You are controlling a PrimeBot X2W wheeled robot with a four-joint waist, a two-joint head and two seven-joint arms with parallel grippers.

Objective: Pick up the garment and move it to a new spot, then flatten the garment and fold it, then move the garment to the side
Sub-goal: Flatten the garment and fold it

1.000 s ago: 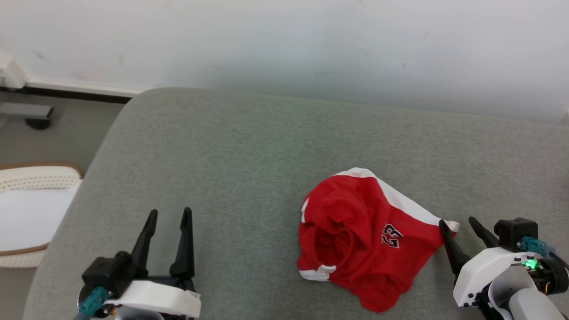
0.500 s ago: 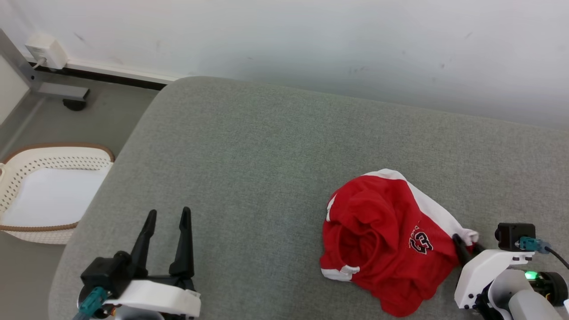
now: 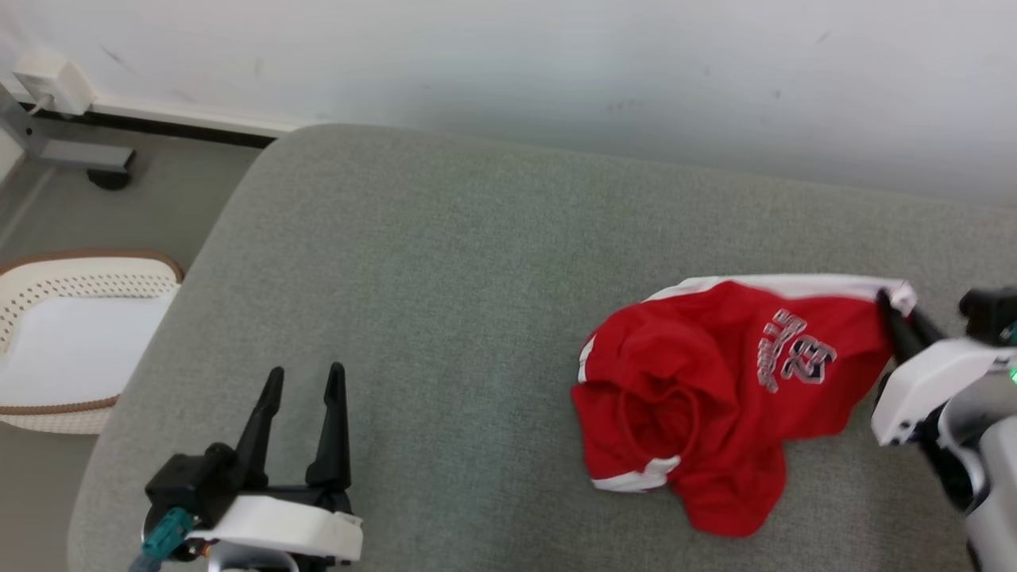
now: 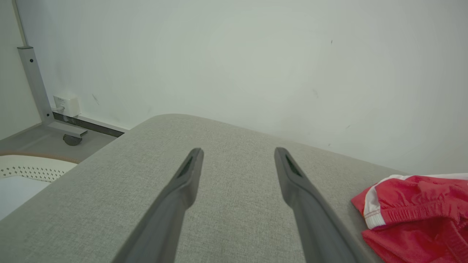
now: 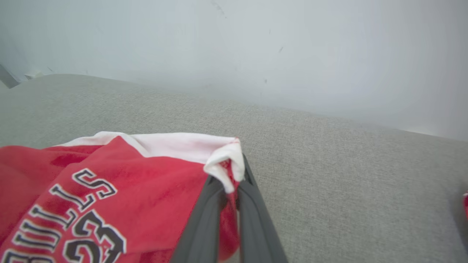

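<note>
The garment (image 3: 715, 389) is a pair of red shorts with white side stripes and the print "BULLS 23", lying crumpled on the right half of the grey cushion (image 3: 445, 286). My right gripper (image 3: 896, 311) is shut on the garment's white-edged corner and holds that corner up; in the right wrist view the cloth (image 5: 109, 182) is pinched between the closed fingers of the right gripper (image 5: 232, 179). Far off at the lower left, my left gripper (image 3: 303, 380) stands open over bare cushion; its wrist view shows the left gripper (image 4: 237, 155) spread, with the garment (image 4: 416, 208) at the right edge.
A white perforated basket (image 3: 71, 342) with a brown rim sits on the floor left of the cushion. A white wall (image 3: 556, 71) runs behind it, with a grey metal leg and caster (image 3: 79, 155) and a white box (image 3: 46, 79) at the baseboard.
My right gripper closed on the garment's white corner and pulled it up and to the right, stretching the cloth so the print shows. The head camera shifted. The left gripper stayed put.
</note>
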